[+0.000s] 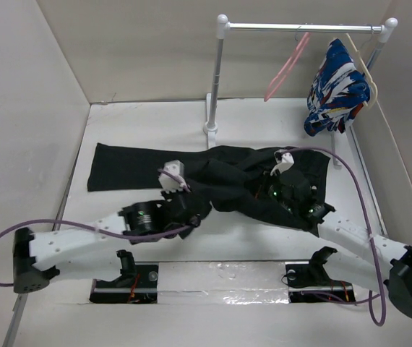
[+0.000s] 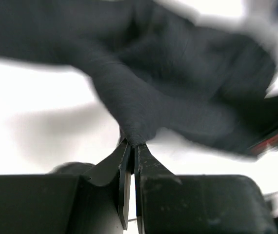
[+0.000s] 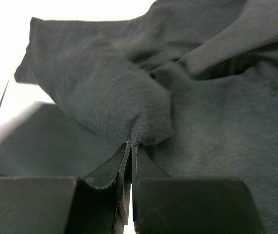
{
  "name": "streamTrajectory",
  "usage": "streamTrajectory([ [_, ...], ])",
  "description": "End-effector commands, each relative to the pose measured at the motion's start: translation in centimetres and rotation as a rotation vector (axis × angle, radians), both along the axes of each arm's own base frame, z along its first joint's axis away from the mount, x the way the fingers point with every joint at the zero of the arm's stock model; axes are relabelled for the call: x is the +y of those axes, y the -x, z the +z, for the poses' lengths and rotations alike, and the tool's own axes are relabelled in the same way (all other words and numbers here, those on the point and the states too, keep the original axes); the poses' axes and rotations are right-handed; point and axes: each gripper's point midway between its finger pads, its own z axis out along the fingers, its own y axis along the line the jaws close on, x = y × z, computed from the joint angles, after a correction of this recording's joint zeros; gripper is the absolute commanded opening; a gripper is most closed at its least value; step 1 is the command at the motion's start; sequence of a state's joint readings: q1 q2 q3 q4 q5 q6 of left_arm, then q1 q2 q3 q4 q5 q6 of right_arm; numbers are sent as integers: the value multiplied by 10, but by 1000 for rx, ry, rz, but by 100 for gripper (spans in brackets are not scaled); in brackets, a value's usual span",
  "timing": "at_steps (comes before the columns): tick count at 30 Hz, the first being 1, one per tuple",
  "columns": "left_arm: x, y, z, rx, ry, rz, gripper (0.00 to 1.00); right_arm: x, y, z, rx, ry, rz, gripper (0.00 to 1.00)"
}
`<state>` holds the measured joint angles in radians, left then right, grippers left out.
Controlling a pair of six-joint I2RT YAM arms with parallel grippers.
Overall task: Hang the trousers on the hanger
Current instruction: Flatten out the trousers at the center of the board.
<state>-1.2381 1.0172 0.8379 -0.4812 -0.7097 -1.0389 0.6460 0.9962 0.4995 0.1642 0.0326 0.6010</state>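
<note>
Both arms are holding up parts of the trousers, which lie stretched sideways across the white surface. One leg runs out flat to the left and the rest is bunched up in the middle and on the right.

The left pincer is clamped tight on a fold of the black cloth. A ridge of fabric rises straight out of the tips, so it looks pulled taut from there. The right pincer is doing the same thing further right, pinched closed on a little peak of fabric.

My guess at why there are two grips: the stuff is floppy, so one pinch would just let it hang like a rope. Two spaced-apart holds keep a span between them that can be draped over a bar.

The pink hanger hangs on the rail at the back, well apart from the trousers, with nothing on it. Near it on the same rail, to the right, is a blue, white and red patterned garment on a cream hanger, so that side looks tight for room.

I'd call this the pick-up stage: cloth gripped, nothing over the hanger yet. I can't tell from these views which part of the trousers each arm has.
</note>
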Motion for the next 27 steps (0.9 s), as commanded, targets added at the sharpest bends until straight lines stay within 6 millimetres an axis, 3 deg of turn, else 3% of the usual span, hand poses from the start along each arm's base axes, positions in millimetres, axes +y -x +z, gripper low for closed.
streamTrajectory([
  [1, 94, -6, 65, -123, -155, 252, 0, 18, 15, 7, -29, -31, 80, 7],
  [4, 113, -16, 73, -127, -280, 305, 9, 31, 31, -12, 21, -6, 155, 9],
  [5, 112, -17, 66, -104, -314, 299, 17, 34, 36, -19, 34, 6, 171, 9],
  [8, 114, -11, 45, -66, -333, 297, 24, 41, 54, -40, 81, 45, 236, 8],
  [10, 110, -8, 29, -38, -320, 276, 37, 36, 60, -52, 111, 74, 230, 7],
  [11, 107, -5, 23, -19, -308, 247, 50, 36, 64, -54, 118, 74, 235, 1],
  [12, 106, -4, 19, -13, -297, 237, 55, 33, 73, -64, 135, 82, 242, 0],
  [13, 104, -3, 9, -8, -285, 230, 59, 31, 77, -60, 134, 57, 243, 0],
  [16, 95, 1, -4, 6, -206, 193, 62, 22, 96, -69, 164, 66, 270, 0],
  [19, 93, 6, -26, 35, -152, 188, 62, 11, 100, -74, 170, 111, 259, 4],
  [21, 89, 11, -37, 63, -109, 184, 62, 4, 101, -71, 167, 133, 249, 24],
  [23, 83, 14, -50, 91, -79, 180, 63, 1, 101, -66, 149, 153, 251, 53],
  [25, 80, 17, -64, 126, -45, 198, 63, -2, 103, -60, 141, 175, 261, 61],
  [27, 78, 23, -79, 176, -29, 203, 62, 0, 100, -40, 95, 144, 264, 71],
])
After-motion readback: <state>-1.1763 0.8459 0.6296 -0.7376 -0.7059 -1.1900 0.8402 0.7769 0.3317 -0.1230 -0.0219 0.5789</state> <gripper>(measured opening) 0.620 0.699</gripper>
